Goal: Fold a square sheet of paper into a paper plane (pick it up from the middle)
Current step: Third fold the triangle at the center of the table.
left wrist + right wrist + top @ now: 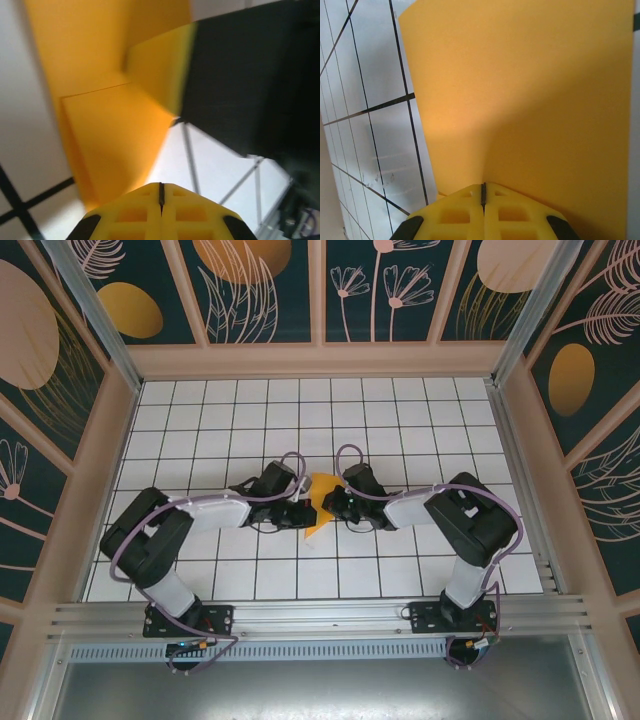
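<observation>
The orange-yellow sheet of paper [319, 498], partly folded into layers with a point toward the near side, lies on the tiles between the two grippers at the table's middle. My right gripper [333, 508] is shut on it. In the right wrist view the paper [530, 90] lies spread out beyond the closed tips of the right gripper [483, 184], with a soft shadow across it. My left gripper [299, 512] is shut beside the paper. In the left wrist view its tips [161, 185] are pressed together, and the folded flaps [110, 135] lie just beyond them. No paper shows in the seam.
The white grid-tiled table [230, 420] spreads all round. Dark leaf-pattern panels [260, 290] wall the back and sides, and a metal rail [320, 615] runs along the near edge. The right gripper's black body [245, 75] looms close in the left wrist view.
</observation>
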Action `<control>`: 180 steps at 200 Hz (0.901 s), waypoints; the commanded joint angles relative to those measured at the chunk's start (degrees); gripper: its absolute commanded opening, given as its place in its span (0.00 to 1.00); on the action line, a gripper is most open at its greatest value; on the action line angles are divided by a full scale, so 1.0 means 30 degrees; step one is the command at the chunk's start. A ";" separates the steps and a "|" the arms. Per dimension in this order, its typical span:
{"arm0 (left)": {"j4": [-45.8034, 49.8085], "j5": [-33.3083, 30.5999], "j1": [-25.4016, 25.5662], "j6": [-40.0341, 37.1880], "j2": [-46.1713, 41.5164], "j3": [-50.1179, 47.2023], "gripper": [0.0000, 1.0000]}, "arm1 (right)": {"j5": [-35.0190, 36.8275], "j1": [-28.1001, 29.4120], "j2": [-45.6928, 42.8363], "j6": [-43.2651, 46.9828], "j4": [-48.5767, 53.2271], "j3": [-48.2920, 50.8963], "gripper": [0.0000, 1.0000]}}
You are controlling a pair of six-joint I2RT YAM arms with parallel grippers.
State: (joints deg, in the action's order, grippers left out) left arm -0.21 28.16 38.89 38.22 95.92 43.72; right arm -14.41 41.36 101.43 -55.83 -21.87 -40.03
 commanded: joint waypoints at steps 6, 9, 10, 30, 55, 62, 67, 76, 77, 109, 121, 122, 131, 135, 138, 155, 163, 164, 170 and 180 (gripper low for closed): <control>0.0707 -0.1422 -0.0095 -0.1012 0.1323 0.0038 0.02 | 0.0708 0.0156 0.0549 0.0464 0.1940 -0.0030 0.00; 0.0823 -0.1650 -0.0102 -0.1045 0.1460 0.0073 0.02 | 0.0678 0.0157 0.0493 0.0493 0.1915 -0.0029 0.00; 0.0871 -0.1725 -0.0088 -0.1047 0.1487 0.0102 0.02 | 0.0676 0.0157 0.0451 0.0485 0.1907 -0.0051 0.00; 0.1475 -0.2724 -0.0076 -0.1203 0.1949 0.0168 0.01 | 0.0703 0.0088 -0.0392 0.0800 0.2005 -0.0248 0.00; 0.1490 -0.2867 -0.0089 -0.1255 0.1883 -0.0003 0.00 | 0.0932 0.0128 -0.1941 0.1088 0.2111 -0.0129 0.00; 0.1447 -0.2890 -0.0102 -0.1255 0.1850 -0.0043 0.00 | 0.0944 0.0171 -0.2351 0.1078 0.1984 0.0069 0.00; 0.1446 -0.2884 -0.0080 -0.1253 0.1835 -0.0044 0.00 | 0.0874 0.0211 -0.2619 0.1048 0.1759 0.0257 0.00; 0.1446 -0.2884 -0.0075 -0.1280 0.1806 -0.0029 0.00 | 0.0770 0.0365 -0.2984 0.0849 0.1348 0.0612 0.00; 0.1446 -0.2854 -0.0075 -0.1282 0.1806 -0.0036 0.00 | 0.0766 0.0378 -0.3015 0.0824 0.1272 0.0664 0.00; 0.1358 -0.2773 -0.0103 -0.1255 0.1766 -0.0080 0.00 | 0.0046 0.1338 -0.2712 0.0093 -0.0451 0.1449 0.00; 0.1388 -0.2724 -0.0089 -0.1278 0.1774 -0.0029 0.00 | 0.0087 0.1655 -0.2150 -0.0236 -0.0831 0.1607 0.00; 0.1388 -0.2731 -0.0096 -0.1266 0.1761 -0.0036 0.00 | 0.0088 0.1668 -0.2101 -0.0261 -0.0872 0.1631 0.00; 0.1388 -0.2737 -0.0075 -0.1253 0.1766 -0.0044 0.00 | -0.0012 0.1739 -0.1693 -0.0471 -0.1373 0.1769 0.00; 0.1388 -0.2741 -0.0091 -0.1254 0.1751 -0.0069 0.00 | -0.0068 0.1758 -0.1487 -0.0551 -0.1556 0.1790 0.00; 0.1388 -0.2752 -0.0095 -0.1255 0.1766 -0.0073 0.00 | -0.0100 0.1745 -0.1358 -0.0582 -0.1664 0.1799 0.00; 0.1474 -0.2781 -0.0088 -0.1276 0.1806 -0.0024 0.00 | -0.0122 0.1768 -0.0479 -0.0598 -0.1255 0.1428 0.00; 0.1548 -0.2860 -0.0077 -0.1284 0.1777 -0.0011 0.00 | 0.0188 0.1791 -0.0223 -0.0573 -0.0837 0.1307 0.00; 0.1570 -0.2872 -0.0090 -0.1284 0.1777 -0.0027 0.00 | 0.0241 0.1794 -0.0185 -0.0576 -0.0758 0.1305 0.00; 0.1620 -0.2912 -0.0075 -0.1282 0.1755 -0.0005 0.00 | 0.0491 0.1770 -0.0084 -0.0619 -0.0590 0.1380 0.00; 0.1717 -0.3042 -0.0082 -0.1255 0.1726 -0.0071 0.00 | 0.0788 0.1632 -0.0065 -0.0707 -0.0397 0.1600 0.00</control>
State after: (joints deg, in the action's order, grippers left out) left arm 0.69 25.87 38.74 36.01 98.96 44.49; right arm -13.28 46.04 98.39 -57.21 -25.78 -35.94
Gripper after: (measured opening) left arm 0.053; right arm 0.050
